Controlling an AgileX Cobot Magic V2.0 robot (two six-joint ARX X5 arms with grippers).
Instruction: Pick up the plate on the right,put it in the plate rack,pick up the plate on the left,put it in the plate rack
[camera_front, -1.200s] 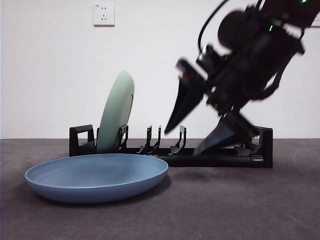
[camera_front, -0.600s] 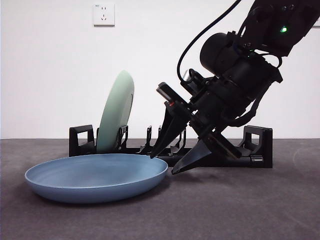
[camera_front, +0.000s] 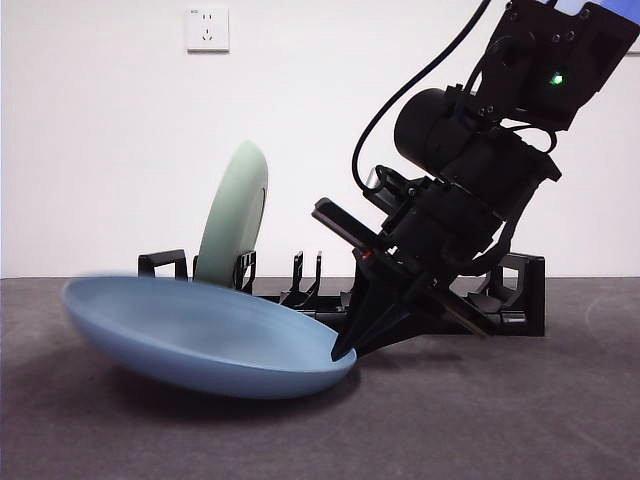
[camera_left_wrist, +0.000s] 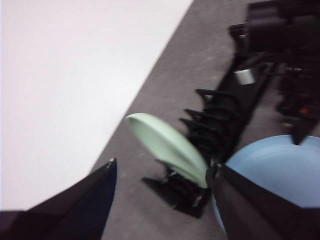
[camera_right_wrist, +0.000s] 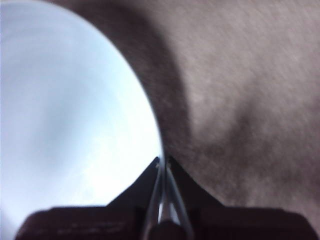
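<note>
The blue plate (camera_front: 200, 335) is tipped on the dark table, its left edge raised and its right edge low. My right gripper (camera_front: 340, 352) is shut on that right rim; the right wrist view shows both jaws pinching the thin edge of the blue plate (camera_right_wrist: 70, 125) at the gripper (camera_right_wrist: 162, 161). A pale green plate (camera_front: 235, 225) stands upright in a left slot of the black plate rack (camera_front: 520, 290). My left gripper (camera_left_wrist: 164, 167) hangs open above the table, looking down on the green plate (camera_left_wrist: 167, 147), the rack (camera_left_wrist: 225, 115) and the blue plate (camera_left_wrist: 275, 165).
The right arm (camera_front: 480, 160) reaches down from the top right, in front of the rack's right half. A white wall with a socket (camera_front: 207, 28) stands behind the rack. Dark table surface (camera_front: 500, 420) spreads in front.
My right gripper dropped to the blue plate's right rim and shut on it. The plate, flat before, now tilts with its left edge lifted and has shifted slightly right.
</note>
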